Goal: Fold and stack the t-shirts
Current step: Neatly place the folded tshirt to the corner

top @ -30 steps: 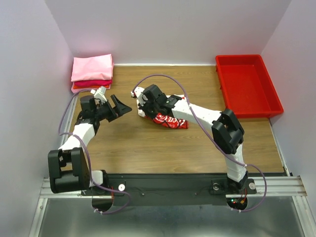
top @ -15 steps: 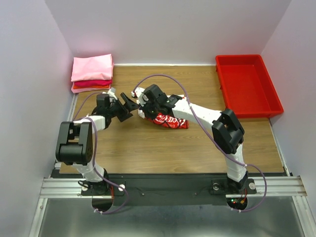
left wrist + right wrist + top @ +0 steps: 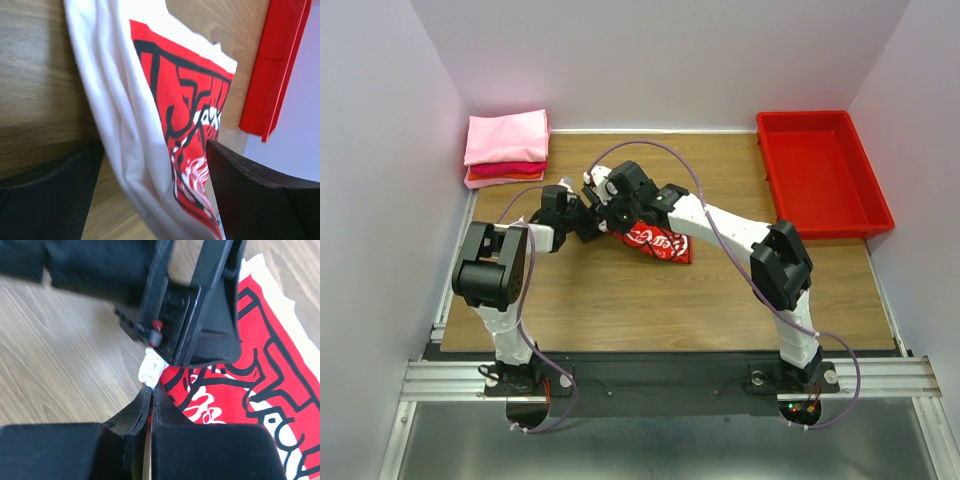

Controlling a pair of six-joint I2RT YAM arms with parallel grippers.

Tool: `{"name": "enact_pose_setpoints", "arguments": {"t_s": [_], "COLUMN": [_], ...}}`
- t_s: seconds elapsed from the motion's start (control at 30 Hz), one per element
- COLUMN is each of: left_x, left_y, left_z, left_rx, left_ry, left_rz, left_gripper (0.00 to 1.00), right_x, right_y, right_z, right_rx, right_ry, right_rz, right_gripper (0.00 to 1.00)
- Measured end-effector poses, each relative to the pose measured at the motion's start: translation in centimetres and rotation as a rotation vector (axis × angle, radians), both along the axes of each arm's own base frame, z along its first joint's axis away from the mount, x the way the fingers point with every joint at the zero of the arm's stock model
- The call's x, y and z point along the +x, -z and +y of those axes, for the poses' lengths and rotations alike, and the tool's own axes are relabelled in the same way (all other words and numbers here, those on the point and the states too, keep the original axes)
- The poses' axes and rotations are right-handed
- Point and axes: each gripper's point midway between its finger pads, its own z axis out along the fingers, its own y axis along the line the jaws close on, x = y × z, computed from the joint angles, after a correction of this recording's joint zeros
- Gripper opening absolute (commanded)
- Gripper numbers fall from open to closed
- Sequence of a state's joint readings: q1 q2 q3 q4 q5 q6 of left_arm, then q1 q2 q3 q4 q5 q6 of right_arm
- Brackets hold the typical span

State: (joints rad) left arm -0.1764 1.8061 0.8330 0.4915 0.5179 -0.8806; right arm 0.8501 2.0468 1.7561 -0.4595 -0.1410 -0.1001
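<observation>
Tee [image 3: 658,241]: white, with a red-and-black print facing up. It is bunched into a narrow crumpled strip at mid-table [image 3: 620,290], running from the grippers toward the near right. Long soft folds show along its white edge in the left wrist view.

Right gripper [image 3: 150,392]: fingers pressed together, pinching a small tuft of white cloth at the tee's left end.

Left gripper [image 3: 154,150]: jaws spread wide and holding nothing. The tee's white edge and print lie between the two fingers; contact cannot be told.

The two grippers are crowded together at that same end. The left one fills the upper left and top middle of the right wrist view and hides the cloth behind it.

Stack [image 3: 506,148]: folded tees, pink on top and red below, in the far-left corner, well apart from the white tee.

Tray [image 3: 820,172]: red, at the far right.
</observation>
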Motion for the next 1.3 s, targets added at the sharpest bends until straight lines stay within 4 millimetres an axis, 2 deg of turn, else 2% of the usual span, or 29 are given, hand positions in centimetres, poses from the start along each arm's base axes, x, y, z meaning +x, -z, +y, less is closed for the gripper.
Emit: {"name": "enact_pose_setpoints", "arguments": {"t_s": [0.07,0.17,0.37,0.63,0.7,0.73,0.83,0.87,0.9,1.0,1.1,1.3], "left_x": [0.3,1.0,3.3,4.9,5.3,5.5,5.7,5.7,5.7,6.0,7.7,13.2], "left_y": [0.2,0.7,0.9,0.9,1.0,1.1,1.6,1.8,2.0,2.2,1.2,-4.2], "left_z": [-0.1,-0.4,-0.7,-0.8,-0.8,-0.7,-0.6,-0.5,-0.5,-0.3,-0.2,1.9], "left_rx": [0.018,0.047,0.075,0.073,0.072,0.075,0.092,0.099,0.108,0.155,0.238,0.475], "left_ry": [-0.023,-0.057,-0.111,-0.139,-0.145,-0.149,-0.151,-0.148,-0.144,-0.12,-0.097,-0.105], "left_rz": [-0.001,0.001,-0.022,-0.061,-0.075,-0.081,-0.089,-0.091,-0.095,-0.108,-0.149,-0.312], "left_gripper": [0.78,0.72,0.7,0.66,0.57,0.45,0.2,0.06,0.01,0.0,0.0,0.0], "right_x": [0.3,0.7,0.7,0.8,0.8,0.8,1.1,1.2,1.2,1.3,1.6,2.5], "right_y": [-0.7,-0.4,1.3,1.4,1.4,1.5,1.7,1.8,1.8,2.0,2.0,1.0], "right_z": [0.6,1.1,1.3,1.2,1.3,1.3,1.6,1.7,1.7,1.6,1.4,-0.6], "right_rx": [0.024,0.03,0.017,0.019,0.019,0.02,0.022,0.021,0.021,0.015,0.007,-0.004], "right_ry": [0.007,0.019,0.038,0.051,0.053,0.054,0.056,0.057,0.058,0.069,0.085,0.126], "right_rz": [-0.002,0.011,0.045,0.05,0.053,0.054,0.055,0.056,0.057,0.055,0.043,0.012], "right_gripper": [0.0,0.01,0.01,0.0,0.0,0.01,0.01,0.01,0.04,0.35,0.54,0.68]}}
